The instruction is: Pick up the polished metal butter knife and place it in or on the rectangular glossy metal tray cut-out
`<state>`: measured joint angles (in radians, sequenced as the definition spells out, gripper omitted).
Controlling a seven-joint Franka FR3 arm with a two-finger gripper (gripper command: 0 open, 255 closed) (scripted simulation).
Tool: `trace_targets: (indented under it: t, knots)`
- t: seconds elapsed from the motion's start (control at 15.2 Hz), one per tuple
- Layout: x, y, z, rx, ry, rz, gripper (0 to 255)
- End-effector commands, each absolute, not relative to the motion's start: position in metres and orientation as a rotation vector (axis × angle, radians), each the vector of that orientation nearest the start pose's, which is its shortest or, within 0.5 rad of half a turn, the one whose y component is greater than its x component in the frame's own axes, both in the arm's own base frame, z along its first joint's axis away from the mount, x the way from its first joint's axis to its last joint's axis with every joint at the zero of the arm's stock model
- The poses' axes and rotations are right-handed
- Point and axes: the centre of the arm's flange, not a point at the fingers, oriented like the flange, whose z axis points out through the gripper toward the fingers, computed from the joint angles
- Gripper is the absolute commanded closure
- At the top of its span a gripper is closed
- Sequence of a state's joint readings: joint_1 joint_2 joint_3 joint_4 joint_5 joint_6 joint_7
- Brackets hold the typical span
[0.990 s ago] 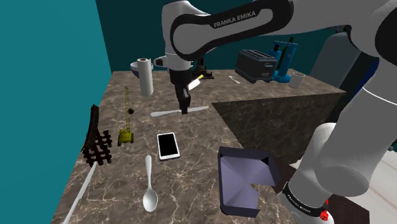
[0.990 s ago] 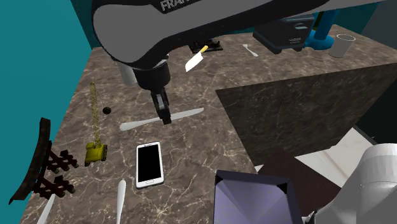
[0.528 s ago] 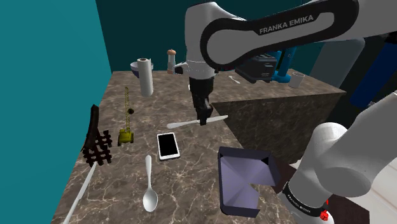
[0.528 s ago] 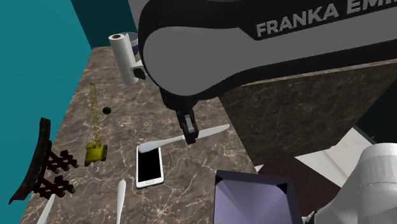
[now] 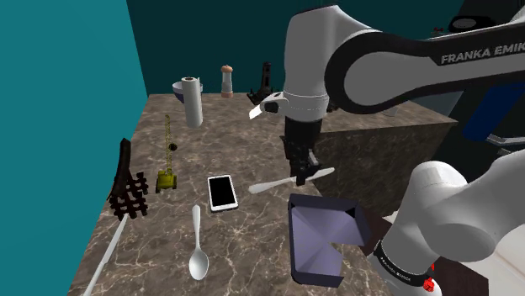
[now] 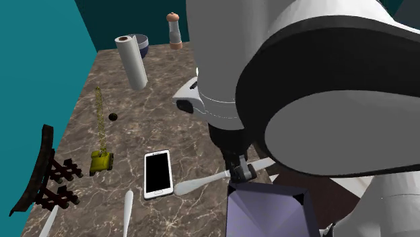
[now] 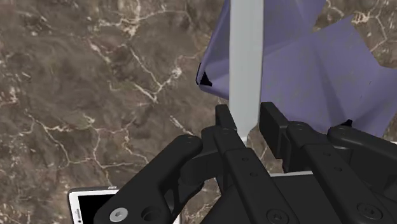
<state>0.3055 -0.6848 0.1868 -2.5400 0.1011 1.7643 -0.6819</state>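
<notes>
Claw closed tight on knife mid-shaft. Knife held off surface at frame centre, tip reaching over tray corner. Pick done, I judge; I have left: centre over tray, lower, release.

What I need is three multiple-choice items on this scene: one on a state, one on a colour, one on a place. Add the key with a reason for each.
1. The gripper is: A open; B shut on the butter knife; C shut on nothing.
2. The tray is: A red; B purplish; C green.
3. The phone lies: A in the tray; B on the counter beside the tray; C between the gripper's fingers.

Key: B, the fingers clasp the knife in the wrist view; B, its walls and floor show purplish; B, it lies flat on the marble, at the shoulder view's left of the tray.
</notes>
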Motion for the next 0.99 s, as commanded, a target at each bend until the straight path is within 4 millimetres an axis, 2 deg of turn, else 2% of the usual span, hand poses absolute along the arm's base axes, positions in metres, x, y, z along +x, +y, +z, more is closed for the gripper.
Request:
trace_targets:
  t: [0.0,0.4,0.46,0.92]
  knots:
    - [0.264,0.169,0.484,-2.680,-1.647,0.156,255]
    - [0.185,0.169,0.485,-2.680,-1.647,0.156,255]
    - [0.165,0.169,0.485,-2.680,-1.647,0.156,255]
    - [0.165,0.169,0.449,-2.680,-1.647,0.156,255]
